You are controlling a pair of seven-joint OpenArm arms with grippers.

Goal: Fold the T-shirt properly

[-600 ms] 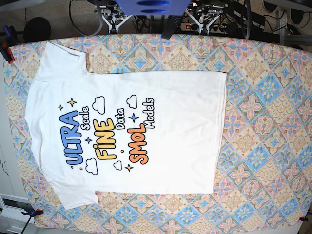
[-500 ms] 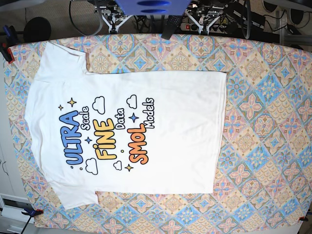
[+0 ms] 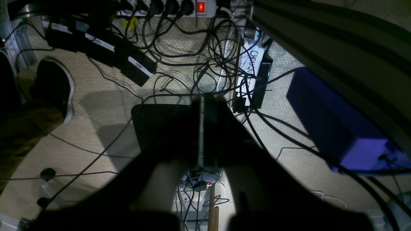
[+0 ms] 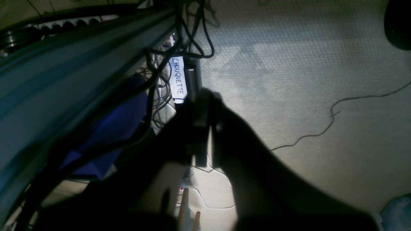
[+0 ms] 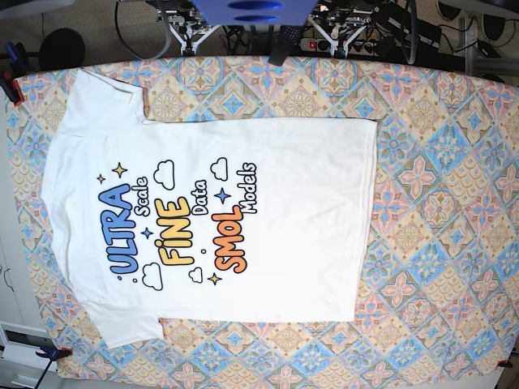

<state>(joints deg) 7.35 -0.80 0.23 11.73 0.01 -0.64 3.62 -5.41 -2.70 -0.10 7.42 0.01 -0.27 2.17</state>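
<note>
The white T-shirt (image 5: 300,235) lies flat and spread out on the table in the base view, printed side up. Its sleeves point to the top left and bottom left, and its hem runs down the right side. The blue, yellow and orange lettering (image 5: 178,231) reads sideways. Neither gripper is over the cloth. In the left wrist view my left gripper (image 3: 202,104) is shut with nothing in it, hanging over the floor. My right gripper (image 4: 201,98) is likewise shut and empty, also above the floor.
A patterned tablecloth (image 5: 438,203) covers the table, clamped at the left corners (image 5: 11,86). Arm mounts (image 5: 185,32) stand behind the far edge. Below the grippers are tangled cables (image 3: 221,61), a power strip (image 3: 167,8) and a blue box (image 3: 334,128).
</note>
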